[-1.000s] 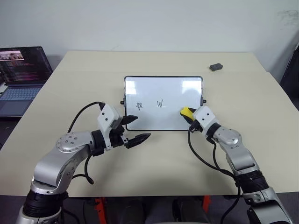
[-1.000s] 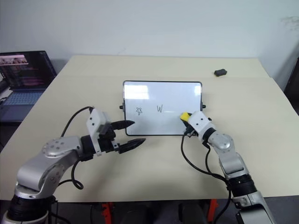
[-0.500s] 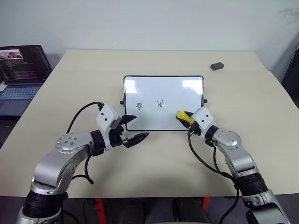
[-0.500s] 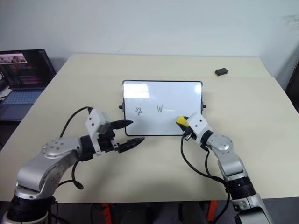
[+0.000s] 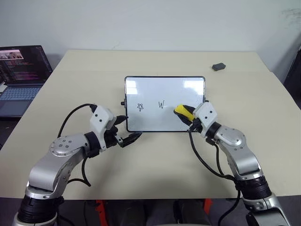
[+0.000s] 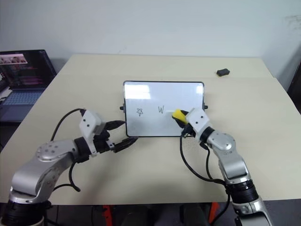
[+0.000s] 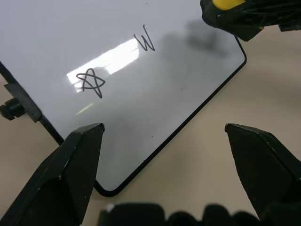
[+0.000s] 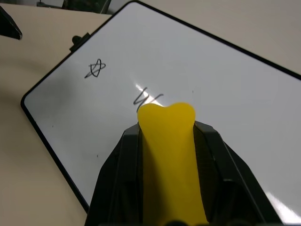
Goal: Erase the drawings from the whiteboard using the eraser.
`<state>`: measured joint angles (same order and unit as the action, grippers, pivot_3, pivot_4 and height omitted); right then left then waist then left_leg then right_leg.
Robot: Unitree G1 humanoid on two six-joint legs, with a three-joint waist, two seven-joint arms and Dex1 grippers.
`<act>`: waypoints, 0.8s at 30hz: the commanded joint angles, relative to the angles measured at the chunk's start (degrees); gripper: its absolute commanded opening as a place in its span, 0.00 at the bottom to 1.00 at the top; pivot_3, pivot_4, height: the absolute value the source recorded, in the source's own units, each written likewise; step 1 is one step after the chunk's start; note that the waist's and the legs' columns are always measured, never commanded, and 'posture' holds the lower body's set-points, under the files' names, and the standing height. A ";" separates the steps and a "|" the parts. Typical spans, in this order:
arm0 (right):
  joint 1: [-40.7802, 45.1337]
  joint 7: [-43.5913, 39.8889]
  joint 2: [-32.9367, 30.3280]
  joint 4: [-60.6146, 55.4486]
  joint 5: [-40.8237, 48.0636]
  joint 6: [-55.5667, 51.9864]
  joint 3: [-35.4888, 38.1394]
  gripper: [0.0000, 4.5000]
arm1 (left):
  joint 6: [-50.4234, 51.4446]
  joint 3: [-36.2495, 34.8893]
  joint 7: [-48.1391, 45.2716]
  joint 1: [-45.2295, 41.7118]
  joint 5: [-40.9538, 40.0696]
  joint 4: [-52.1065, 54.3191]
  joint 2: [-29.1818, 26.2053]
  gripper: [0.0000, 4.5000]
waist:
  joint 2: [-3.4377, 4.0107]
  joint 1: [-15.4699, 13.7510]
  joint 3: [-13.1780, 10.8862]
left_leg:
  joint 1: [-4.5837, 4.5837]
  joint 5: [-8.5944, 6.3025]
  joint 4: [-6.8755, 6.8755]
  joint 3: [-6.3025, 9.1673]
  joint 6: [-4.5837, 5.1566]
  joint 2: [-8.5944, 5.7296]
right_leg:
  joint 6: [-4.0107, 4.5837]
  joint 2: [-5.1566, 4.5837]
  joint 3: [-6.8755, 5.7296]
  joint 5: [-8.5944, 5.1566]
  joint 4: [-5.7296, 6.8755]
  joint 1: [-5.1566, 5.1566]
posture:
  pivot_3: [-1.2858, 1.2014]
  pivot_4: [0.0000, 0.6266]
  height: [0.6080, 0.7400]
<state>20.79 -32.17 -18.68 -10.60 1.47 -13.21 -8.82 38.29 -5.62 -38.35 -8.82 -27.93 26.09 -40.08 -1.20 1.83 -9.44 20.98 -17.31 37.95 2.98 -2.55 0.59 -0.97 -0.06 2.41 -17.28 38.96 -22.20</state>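
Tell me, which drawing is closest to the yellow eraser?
The W, in the board's middle, just beside the eraser; the star sits farther off, toward the board's left side.

You are looking at a glossy white whiteboard [image 5: 164, 96] with a thin black frame, and bright white glare patches are showing near its upper corners. The drawings on it are appearing as thin dark lines: a star [image 5: 140, 107] and a "W" [image 5: 161, 104]. The eraser [image 5: 183, 112] is showing bright yellow between the black fingers of the right gripper [image 5: 189, 117]. The left gripper [image 5: 128, 130] is also wearing black fingers, on a white and silver-grey arm. The table [image 5: 155, 165] is looking pale beige. A small dark grey lump [image 5: 217, 67] is lying on it, and a laptop [image 5: 21, 70] with a dark screen is showing coloured text lines.
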 commanded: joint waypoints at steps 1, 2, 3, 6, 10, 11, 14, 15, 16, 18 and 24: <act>-0.97 -2.47 -1.62 -3.16 1.62 -1.64 -0.40 0.25 | -0.49 -2.16 0.24 0.69 0.38 0.66 -0.91 1.00 | 0.00 -0.02 0.00 | 0.00 0.00 0.00 0.00 0.00 0.00 | 0.00 0.00 0.00 0.00 -0.01 0.00 | 0.52 0.24 1.00; -2.08 -3.72 -2.35 -4.05 2.48 -2.52 -0.54 0.25 | -0.41 -2.49 0.44 1.09 0.52 0.58 -1.06 1.00 | 0.00 -0.04 0.00 | 0.01 0.00 0.00 0.00 0.00 0.00 | 0.00 0.00 0.00 0.00 -0.01 0.00 | 0.52 0.24 1.00; -3.00 -4.52 -2.75 -4.80 3.33 -3.37 -0.49 0.25 | -0.42 -2.72 0.59 1.47 0.67 0.51 -1.18 1.00 | 0.00 -0.07 0.00 | 0.02 0.00 -0.01 0.00 0.00 0.00 | 0.00 -0.01 0.00 0.00 -0.03 0.00 | 0.52 0.24 1.00; -4.73 -6.08 -4.14 -6.30 4.33 -4.57 -0.84 0.25 | -0.55 -2.80 0.67 2.10 0.92 0.60 -1.35 1.00 | 0.00 -0.11 -0.01 | 0.03 -0.01 -0.03 0.01 0.00 0.00 | 0.00 -0.02 0.00 -0.03 -0.05 0.00 | 0.52 0.24 1.00; -4.69 -6.39 -4.34 -6.11 4.04 -3.97 -1.40 0.25 | -0.62 -3.05 0.70 2.53 1.13 0.71 -1.42 1.00 | 0.00 -0.10 -0.01 | -0.01 -0.01 0.00 0.00 0.00 0.00 | 0.00 -0.02 -0.01 -0.02 0.02 0.00 | 0.52 0.24 1.00; -4.23 -6.10 -4.00 -5.72 3.83 -3.39 -1.36 0.25 | -0.66 -3.18 0.75 2.62 1.25 0.68 -1.50 1.00 | 0.00 -0.04 -0.01 | -0.01 -0.01 0.00 0.01 0.00 0.00 | 0.00 -0.02 -0.01 -0.02 0.02 0.01 | 0.52 0.24 1.00; -1.80 -4.27 -2.28 -3.80 3.20 -0.78 -0.66 0.25 | -0.58 -3.62 1.13 2.46 1.64 0.45 -1.56 1.00 | 0.00 0.07 -0.01 | -0.02 -0.01 -0.01 0.00 0.00 0.00 | 0.00 -0.01 -0.01 -0.02 0.03 0.00 | 0.52 0.24 1.00; -0.94 -3.73 -1.86 -2.99 2.82 0.29 -0.59 0.25 | -0.57 -3.78 1.22 2.55 1.77 0.47 -1.62 1.00 | 0.00 0.08 -0.01 | -0.02 -0.01 -0.01 -0.01 0.00 0.00 | 0.00 -0.01 0.00 -0.02 0.03 0.00 | 0.52 0.24 1.00; 0.38 -2.93 -1.40 -1.62 2.08 1.73 -0.66 0.25 | -0.54 -3.94 1.40 2.73 1.90 0.57 -1.66 1.00 | 0.00 0.06 -0.01 | -0.02 -0.01 -0.01 -0.01 0.00 0.00 | 0.00 -0.01 0.00 -0.02 0.03 0.00 | 0.52 0.24 1.00; 3.04 -1.60 -0.58 1.34 0.72 3.87 -1.03 0.25 | -0.46 -4.30 1.88 3.11 1.84 0.97 -1.40 1.00 | 0.00 0.06 -0.01 | -0.02 -0.01 0.00 0.00 0.00 0.00 | 0.00 -0.01 -0.02 -0.02 0.02 0.00 | 0.52 0.24 1.00; 11.52 2.50 2.35 12.17 -2.07 8.60 -0.87 0.25 | -0.20 -5.14 2.96 3.35 1.03 2.47 -0.79 1.00 | 0.00 0.01 -0.02 | 0.00 0.00 0.00 -0.01 0.00 0.00 | 0.01 -0.02 -0.02 -0.02 0.01 -0.02 | 0.52 0.24 1.00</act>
<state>30.49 -31.01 -16.65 0.64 0.11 -7.19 -10.37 38.42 -9.20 -35.61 -5.20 -26.66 26.58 -40.60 -1.20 1.84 -9.46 20.98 -17.32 37.94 2.97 -2.55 0.59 -0.96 -0.08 2.39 -17.30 38.98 -22.22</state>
